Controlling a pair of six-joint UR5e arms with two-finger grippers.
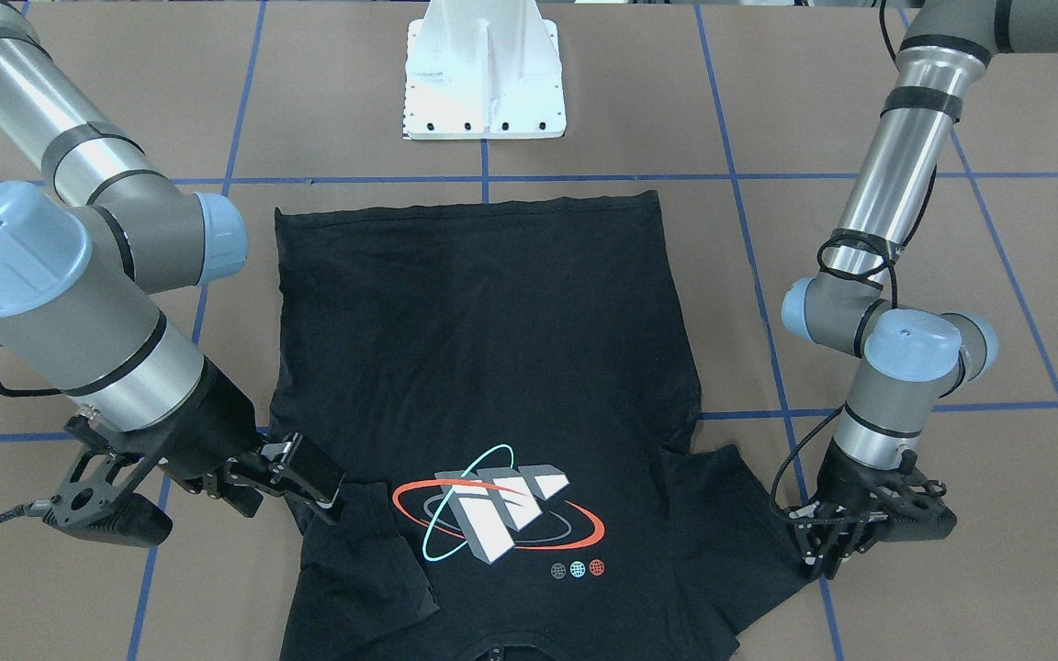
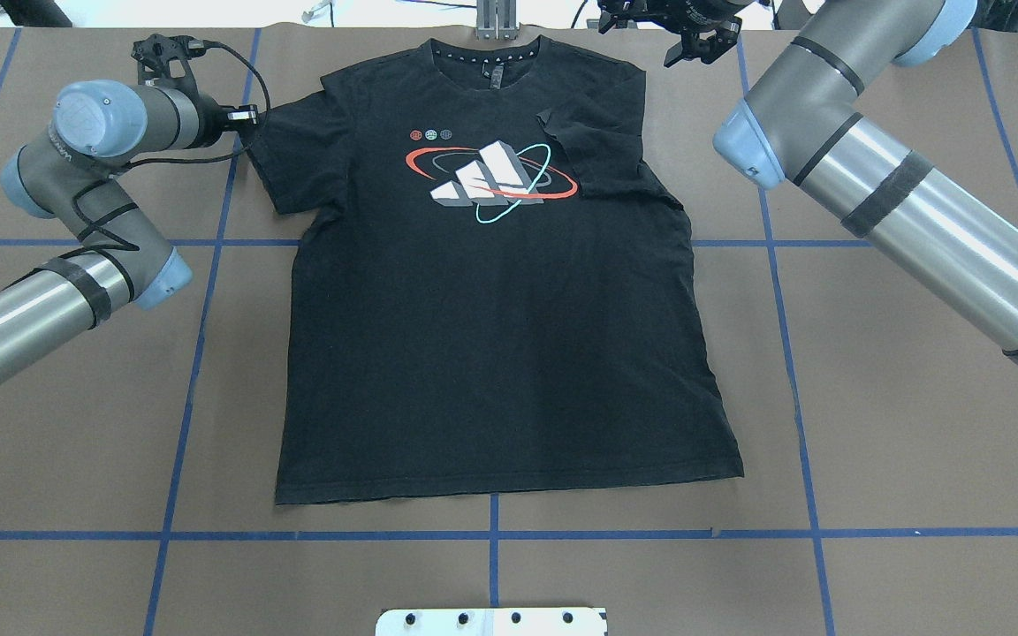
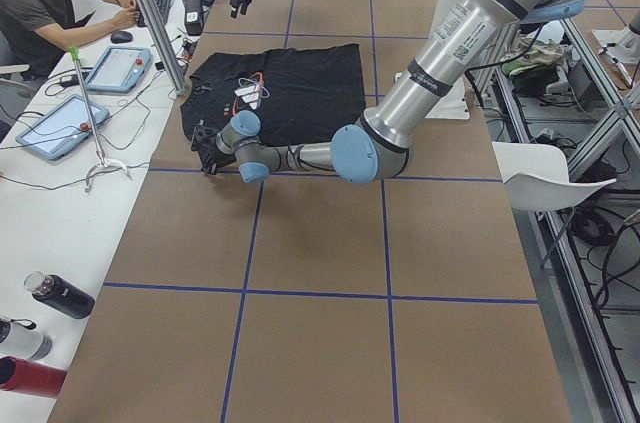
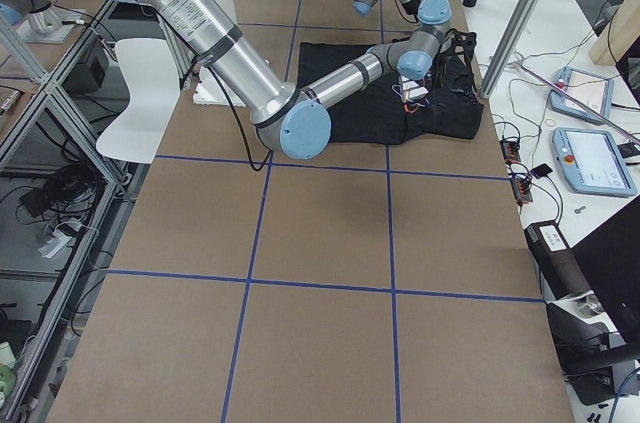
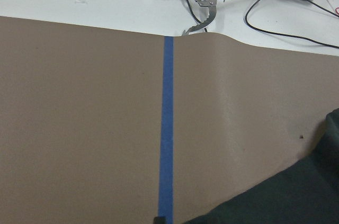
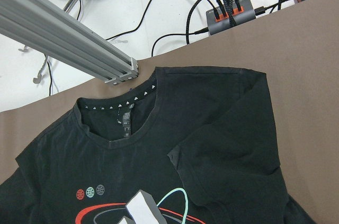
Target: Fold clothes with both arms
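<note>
- T-shirt (image 2: 491, 353) lay flat on the table (image 2: 915, 442), print up (one sleeve (image 2: 597, 150) folded in).
- We saw the right gripper (image 2: 699, 51) spread, empty, at 1 o'clock.
- Left gripper (image 2: 246, 115) sat at the shirt's 10 o'clock edge; its grip we couldn't tell.

Collar of T-shirt (image 1: 492, 349) below front view's edge

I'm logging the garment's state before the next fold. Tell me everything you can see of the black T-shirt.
The black T-shirt looks like soft cotton and lies flat, print up, on the brown table covering, collar away from the robot. The print shows white-grey blocks with red and cyan rings. The sleeve on the robot's right is folded in over the chest; the other lies spread, the left gripper at its edge.
</note>
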